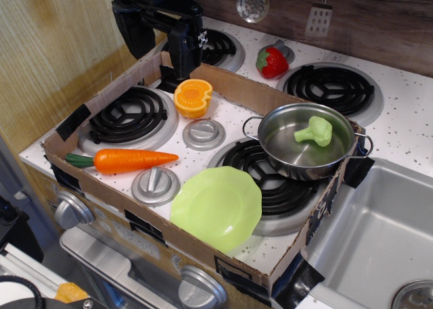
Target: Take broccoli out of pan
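In the single overhead view, the broccoli (314,130) is seen lying on its side inside the pan (306,141), toward the far right of the bowl, its bumpy head to the right and the short pale stem pointing left. It is judged to be a light, stiff plastic toy with a smooth, somewhat slippery skin; the head is the widest part, so a hold across the head, or at the neck where stem meets head, is likely to be the most secure. The pan is shiny steel with two loop handles, stands on the near right burner (270,187), and holds nothing else. A lime-green plate (216,207) lies empty just near-left of the pan on the worktop (230,120), inside a cardboard surround. The gripper (181,64) hangs at the far left, well apart from the pan; whether the fingers are parted or closed cannot be told, as they are dark and partly hidden, though nothing appears to be held.
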Motion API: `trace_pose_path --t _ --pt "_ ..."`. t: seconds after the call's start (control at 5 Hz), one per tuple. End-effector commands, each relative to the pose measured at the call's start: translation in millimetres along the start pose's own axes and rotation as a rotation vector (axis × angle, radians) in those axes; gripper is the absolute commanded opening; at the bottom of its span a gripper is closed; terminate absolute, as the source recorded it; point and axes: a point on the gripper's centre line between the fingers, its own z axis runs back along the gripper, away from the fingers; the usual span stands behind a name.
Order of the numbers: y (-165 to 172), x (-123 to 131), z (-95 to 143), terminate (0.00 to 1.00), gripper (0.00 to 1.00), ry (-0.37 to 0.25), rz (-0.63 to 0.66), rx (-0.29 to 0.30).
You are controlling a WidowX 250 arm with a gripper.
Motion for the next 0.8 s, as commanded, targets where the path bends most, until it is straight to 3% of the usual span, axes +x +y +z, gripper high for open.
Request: trace_pose_path --t 0.0,0.4,0.6 --pt "0.0 0.0 0.0 0.0 1.0 0.0 0.0 0.0" --pt "-34.7 23.5 43.6 0.0 1.0 0.001 0.102 0.022" --pt "-57.3 36.1 42.0 0.0 1.0 -0.01 0.163 -0.004"
